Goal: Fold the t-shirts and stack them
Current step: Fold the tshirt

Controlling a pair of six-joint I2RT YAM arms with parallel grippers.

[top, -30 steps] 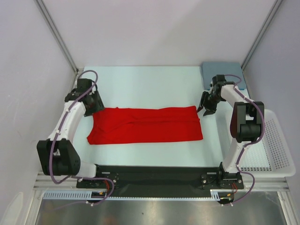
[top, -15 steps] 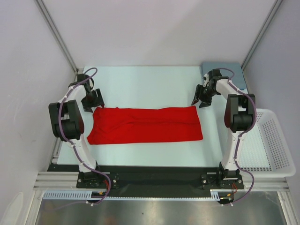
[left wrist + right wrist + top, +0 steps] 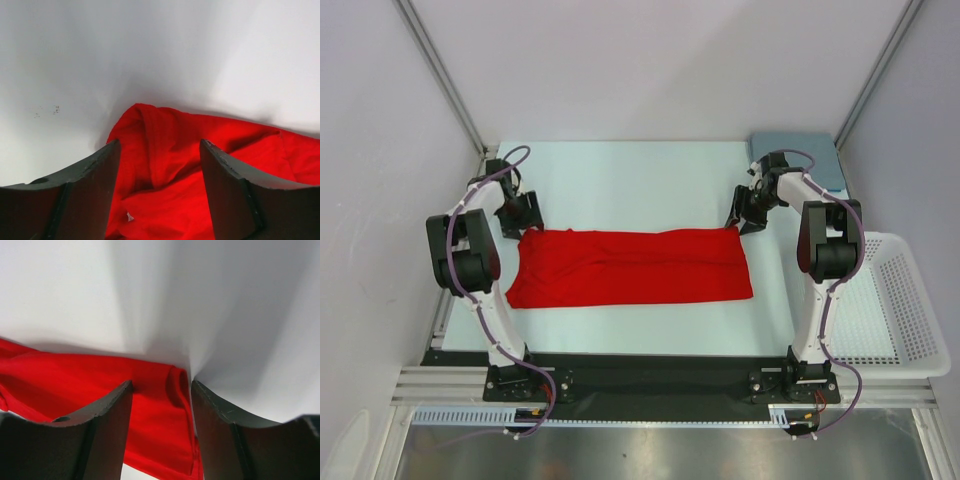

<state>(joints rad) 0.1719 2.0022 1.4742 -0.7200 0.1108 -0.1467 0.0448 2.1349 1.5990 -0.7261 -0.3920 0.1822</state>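
Red cloth fills the middle of the top view: the red t-shirt [image 3: 630, 267] lies flat on the table [image 3: 630, 180] as a long band folded lengthwise, running left to right. The slate-blue t-shirt [image 3: 815, 158] sits folded square in the upper right corner, well apart from it.

Over the last second we have swung both arms round and brought them to the band's upper edge. The left gripper [image 3: 523, 217] now sits at the upper-left corner of the band and the right gripper [image 3: 740, 216] at the upper-right corner. In both wrist views the jaws stand apart with a rumpled red corner between them, not pinched, so both pincers are open and hold nothing.

We judge the lengthwise fold done and a crosswise fold next. Each pincer must close through all the layers at its corner, or the band may fall open when lifted. The white basket [image 3: 910, 300] at the right plays no part yet.
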